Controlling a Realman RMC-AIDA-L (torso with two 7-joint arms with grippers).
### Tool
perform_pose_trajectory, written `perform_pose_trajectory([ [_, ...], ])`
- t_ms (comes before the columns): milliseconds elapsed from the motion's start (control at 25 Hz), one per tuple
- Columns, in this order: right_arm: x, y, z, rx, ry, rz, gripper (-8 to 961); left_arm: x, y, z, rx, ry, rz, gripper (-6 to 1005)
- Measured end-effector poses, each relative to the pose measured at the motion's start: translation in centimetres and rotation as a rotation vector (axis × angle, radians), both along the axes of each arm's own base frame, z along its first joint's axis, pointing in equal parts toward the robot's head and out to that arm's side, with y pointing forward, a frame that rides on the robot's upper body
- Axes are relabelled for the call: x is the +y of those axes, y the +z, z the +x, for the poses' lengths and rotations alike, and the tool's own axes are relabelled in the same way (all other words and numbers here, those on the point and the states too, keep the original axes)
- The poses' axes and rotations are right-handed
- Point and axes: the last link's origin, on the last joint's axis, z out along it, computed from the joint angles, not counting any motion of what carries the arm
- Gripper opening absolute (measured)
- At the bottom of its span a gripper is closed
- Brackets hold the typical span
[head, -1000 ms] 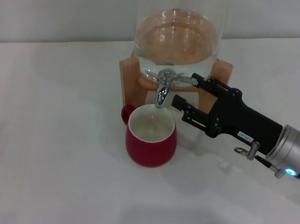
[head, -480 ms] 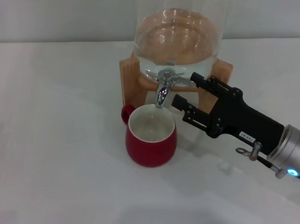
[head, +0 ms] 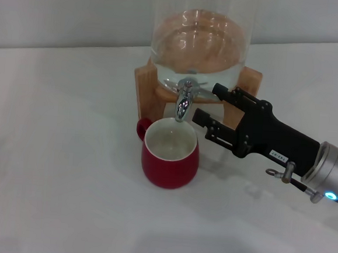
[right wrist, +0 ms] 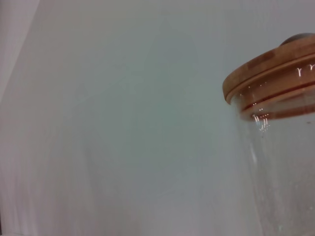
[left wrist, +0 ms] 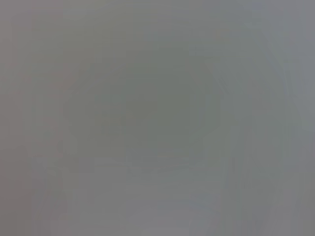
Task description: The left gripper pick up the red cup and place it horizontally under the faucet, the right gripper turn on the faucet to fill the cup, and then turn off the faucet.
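While head view shows right claw (head: 209, 103) open at faucet (head: 184, 98), wrist shows lid (right wrist: 270, 81).

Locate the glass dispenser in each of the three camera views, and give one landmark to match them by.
Head view: glass dispenser at top centre, behind the red cup.
Left wrist view: not in it; nothing can be made out.
Right wrist view: its wall and wooden lid at one edge.
Shared landmark: the clear glass wall.
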Motion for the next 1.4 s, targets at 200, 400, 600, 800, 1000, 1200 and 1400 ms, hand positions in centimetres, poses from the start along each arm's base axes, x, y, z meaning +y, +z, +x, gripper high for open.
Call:
perform_pose_trajectory([
  [200,-0.16,-0.06,-0.09,0.002,0.009,-0.010,718,0.04,0.00,0.03,0.000,-0.001,0.000,827],
  [400,-0.20,0.01,-0.24,0.014,0.015,-0.016,719,0.14,0.05,0.07,0.001,-0.004,0.000,827],
  [600,-0.33,0.09,-0.38,0.029,0.021,-0.027,719,0.15,0.07,0.07,0.001,-0.004,0.000,827],
  [800,-0.50,0.09,-0.47,0.033,0.032,-0.036,719,0.14,0.07,0.05,0.003,-0.003,0.001,827],
  [1000,-0.67,0.15,-0.56,0.041,0.041,-0.038,719,0.01,0.07,-0.03,0.003,0.000,0.001,827],
  [1200,-0.84,0.06,-0.59,0.045,0.044,-0.054,719,-0.06,0.04,-0.04,0.002,0.001,0.001,827],
  [1400,-0.90,0.09,-0.65,0.049,0.049,-0.054,719,-0.16,0.03,-0.07,0.002,0.002,0.002,827],
])
